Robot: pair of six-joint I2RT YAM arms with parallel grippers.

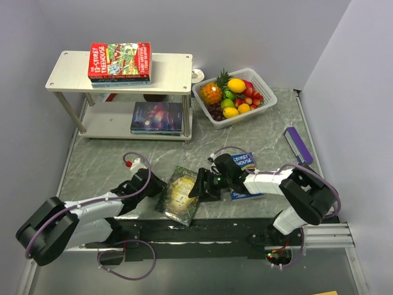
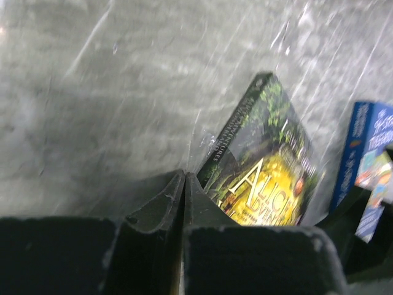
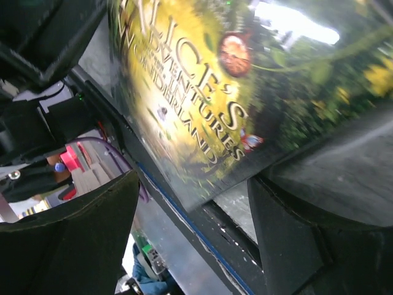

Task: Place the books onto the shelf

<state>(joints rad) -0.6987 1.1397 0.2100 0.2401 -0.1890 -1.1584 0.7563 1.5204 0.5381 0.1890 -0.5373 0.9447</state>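
Note:
A green-gold Alice book (image 1: 178, 196) lies at the table's front edge between my two grippers. My left gripper (image 1: 155, 183) sits at the book's left edge. In the left wrist view its jaws (image 2: 185, 174) are pressed together with nothing between them, and the book (image 2: 264, 166) is just to their right. My right gripper (image 1: 198, 186) is at the book's right edge. Its fingers stand wide apart (image 3: 193, 178) at that edge without gripping it. A blue Treehouse book (image 1: 245, 161) lies under the right arm. The shelf (image 1: 172, 67) holds a red Treehouse book (image 1: 120, 60) on top and a galaxy book (image 1: 158, 117) below.
A white basket (image 1: 263, 84) of fruit stands to the right of the shelf. A small purple box (image 1: 299, 145) lies near the right wall. A dark strip (image 1: 233, 230) runs along the table's near edge, below the Alice book.

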